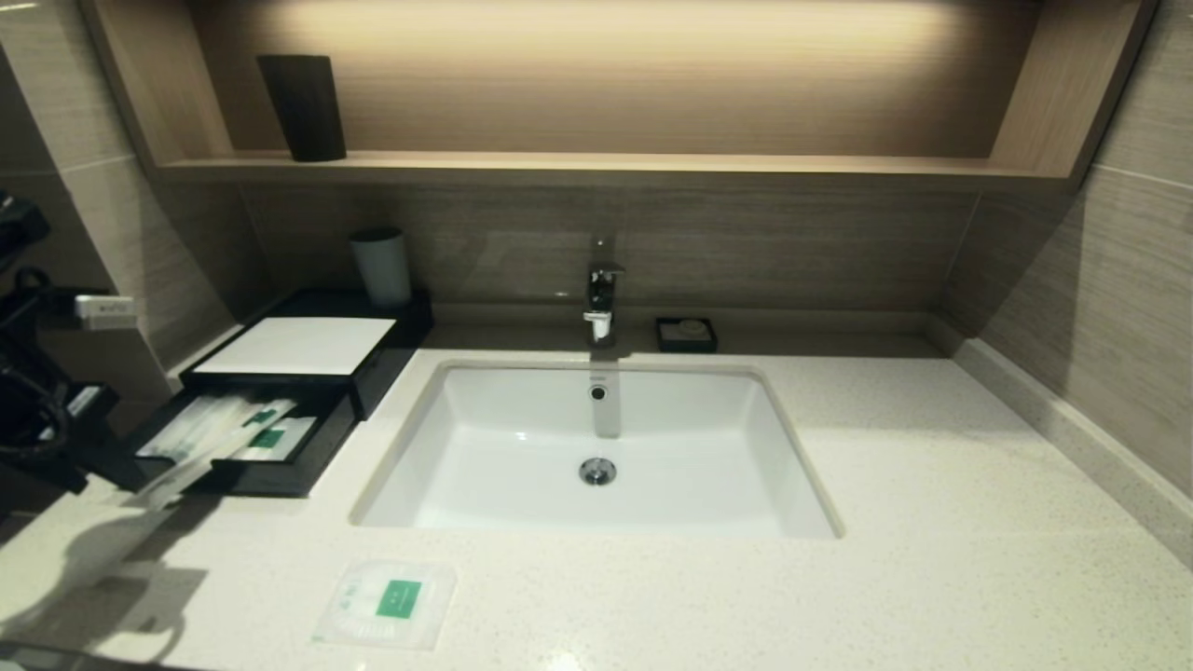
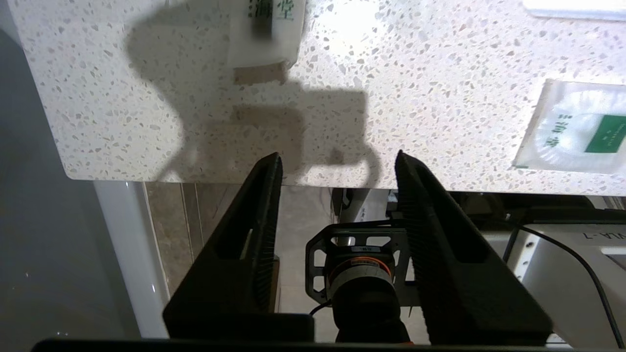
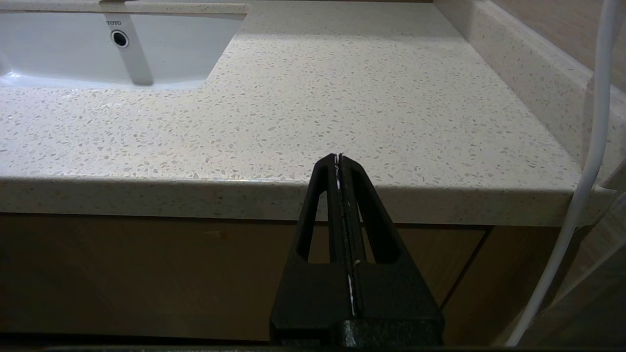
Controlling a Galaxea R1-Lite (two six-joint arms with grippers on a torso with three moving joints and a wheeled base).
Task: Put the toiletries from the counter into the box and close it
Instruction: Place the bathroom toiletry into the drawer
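The flat square packet [image 1: 387, 601] with a green label lies on the counter [image 1: 932, 522] near its front edge, in front of the basin; it also shows in the left wrist view [image 2: 577, 129]. The black box [image 1: 298, 347] stands at the back left with its drawer [image 1: 280, 475] pulled open. Pale packets lie inside, and the long slim packet [image 1: 186, 466] sticks out over the drawer's front left corner; its end shows in the left wrist view [image 2: 266, 34]. My left gripper [image 2: 338, 154] is open and empty above the counter's front left edge. My right gripper [image 3: 338, 156] is shut and empty, in front of the counter's right front edge.
A white basin [image 1: 596, 457] with a tap [image 1: 601, 294] is sunk in the middle. A small black soap dish [image 1: 686, 334] sits behind it. A grey cup [image 1: 380, 267] stands on the back of the box's top and a dark cup [image 1: 303, 107] on the wooden shelf. My left arm [image 1: 37, 419] fills the left edge.
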